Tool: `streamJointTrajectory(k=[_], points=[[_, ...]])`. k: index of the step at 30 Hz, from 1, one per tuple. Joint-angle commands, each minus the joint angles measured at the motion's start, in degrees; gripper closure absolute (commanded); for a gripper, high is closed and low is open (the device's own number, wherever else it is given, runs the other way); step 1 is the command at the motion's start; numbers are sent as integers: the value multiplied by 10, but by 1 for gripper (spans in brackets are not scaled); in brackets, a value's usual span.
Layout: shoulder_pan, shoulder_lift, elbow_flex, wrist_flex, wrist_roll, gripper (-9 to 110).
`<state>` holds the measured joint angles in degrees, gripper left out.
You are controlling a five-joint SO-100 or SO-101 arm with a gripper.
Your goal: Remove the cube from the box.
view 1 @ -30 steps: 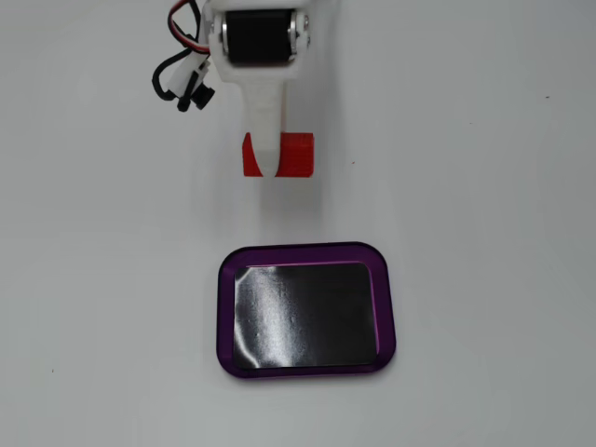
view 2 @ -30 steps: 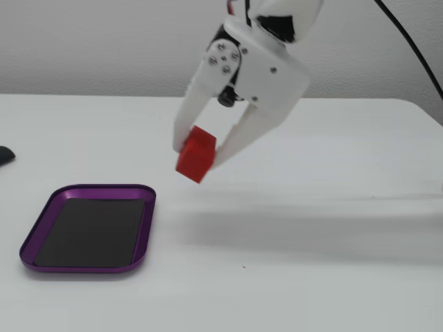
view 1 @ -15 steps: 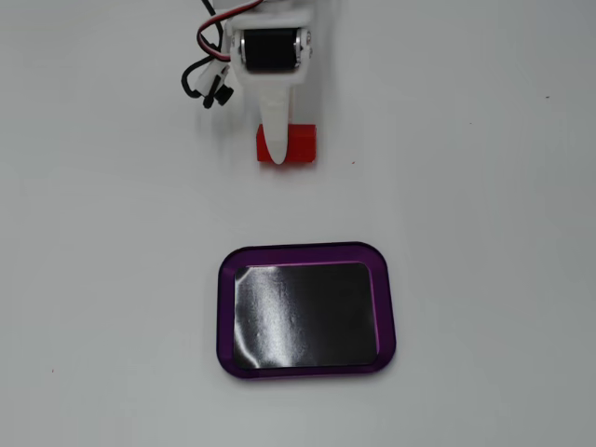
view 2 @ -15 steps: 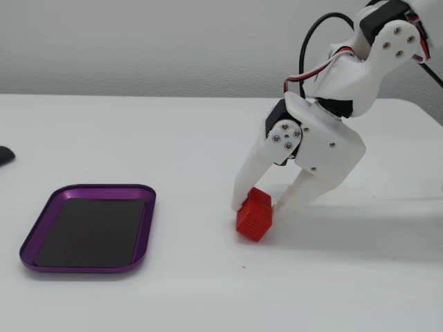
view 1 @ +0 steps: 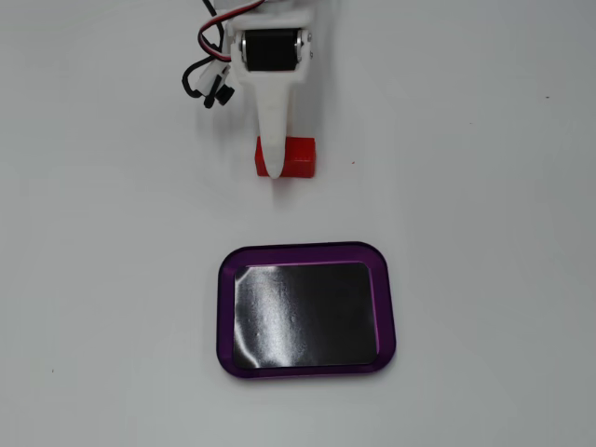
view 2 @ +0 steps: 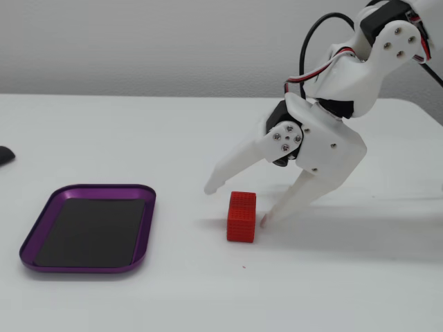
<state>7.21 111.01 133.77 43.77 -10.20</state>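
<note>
- The cube (view 2: 241,216): one red block, lying flat on the white surface (view 2: 104,138), outside the box and well apart from it. In the top-down fixed view the cube (view 1: 298,157) sits above the box, partly covered by one white finger.
- Handling, as a judgement: the block looks rigid and light, a small plastic piece with a finely ridged skin that should give the fingers good purchase. It does not look fragile or slippery. The sensible hold is across its two long flat faces, at mid-length, so it does not swivel.
- The pincer (view 2: 235,205): spread open and holding nothing. In the side fixed view one fingertip hangs raised to the left of the cube, clear of it; the other rests low just beside the cube's right face, and whether it touches cannot be told. In the top-down view the pincer (view 1: 276,166) reads as a single narrow white finger over the cube's left part.
- The box (view 2: 86,235): one shallow tray, purple rim, glossy black bottom, empty. It appears in the top-down view (view 1: 307,253) below the cube, not touching it.
- Task status, as a judgement: the cube is out of the box and released; removal looks complete, with only the arm's withdrawal left.
- Count: one cube, one box, one arm with one pincer, one bundle of cables (view 1: 205,79) at the wrist, one dark object (view 2: 4,155) at the left edge of the side view, too cropped to identify.
</note>
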Motion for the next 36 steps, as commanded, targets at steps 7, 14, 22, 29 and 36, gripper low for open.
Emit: streamJointTrajectory(k=[7, 14, 22, 29, 36], points=[[4, 72, -86, 87, -4, 76], [5, 324, -131, 127, 4, 76], [6, 615, 67, 133, 5, 76], [7, 802, 216, 156, 8, 76], [4, 809, 285, 151, 132, 76]])
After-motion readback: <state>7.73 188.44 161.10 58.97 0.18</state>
